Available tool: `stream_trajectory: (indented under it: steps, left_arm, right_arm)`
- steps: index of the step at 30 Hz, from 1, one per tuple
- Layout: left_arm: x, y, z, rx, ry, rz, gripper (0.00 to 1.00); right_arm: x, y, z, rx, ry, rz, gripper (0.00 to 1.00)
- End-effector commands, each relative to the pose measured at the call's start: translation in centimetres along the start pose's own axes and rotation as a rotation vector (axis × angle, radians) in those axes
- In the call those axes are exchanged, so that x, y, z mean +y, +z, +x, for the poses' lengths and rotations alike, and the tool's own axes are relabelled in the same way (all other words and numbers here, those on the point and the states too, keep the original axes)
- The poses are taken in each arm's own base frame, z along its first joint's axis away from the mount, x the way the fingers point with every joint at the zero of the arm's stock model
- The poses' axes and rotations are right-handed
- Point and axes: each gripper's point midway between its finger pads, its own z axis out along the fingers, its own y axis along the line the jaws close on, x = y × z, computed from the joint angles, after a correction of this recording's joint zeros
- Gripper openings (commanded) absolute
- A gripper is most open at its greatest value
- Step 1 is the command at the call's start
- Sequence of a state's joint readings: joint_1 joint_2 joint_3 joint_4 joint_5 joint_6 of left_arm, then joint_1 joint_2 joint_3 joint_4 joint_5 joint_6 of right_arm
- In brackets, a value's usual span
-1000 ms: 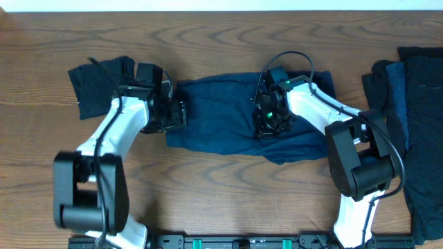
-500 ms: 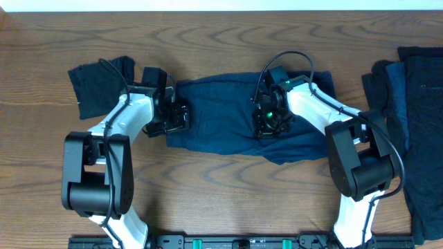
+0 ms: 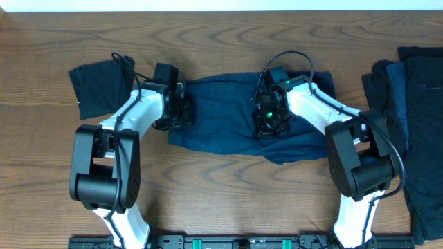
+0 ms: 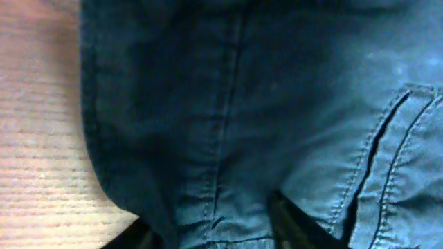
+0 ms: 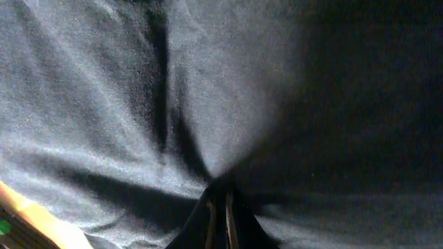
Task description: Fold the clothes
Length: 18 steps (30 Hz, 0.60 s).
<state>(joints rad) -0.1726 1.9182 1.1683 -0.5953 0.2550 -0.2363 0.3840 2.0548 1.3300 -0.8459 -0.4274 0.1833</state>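
Softly rumpled, seam-stitched navy garment (image 3: 221, 121) sprawls over woodgrain table (image 3: 208, 41).

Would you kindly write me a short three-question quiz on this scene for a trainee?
1. True or false: the right gripper is shut on the rumpled navy blue cloth garment mid-table.
2. The left gripper is at that garment's: A) edge nearest the small black cloth, B) middle, C) edge nearest the pile of dark garments.
3. Fill in: the pile lies at the wooden table's ___ side.
Key: 1 true; 2 A; 3 right.
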Motion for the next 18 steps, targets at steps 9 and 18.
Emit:
stream_trajectory:
  steps: [9, 18]
  left_arm:
    - [1.3, 3.5, 3.5, 0.138, -0.013, -0.028, 0.06]
    - [-0.9, -2.6, 0.8, -0.005, 0.018, 0.017, 0.06]
  right_arm:
    - [0.1, 0.6, 0.2, 0.013, 0.009, 0.0, 0.09]
    - [0.1, 0.6, 0.2, 0.013, 0.009, 0.0, 0.09]
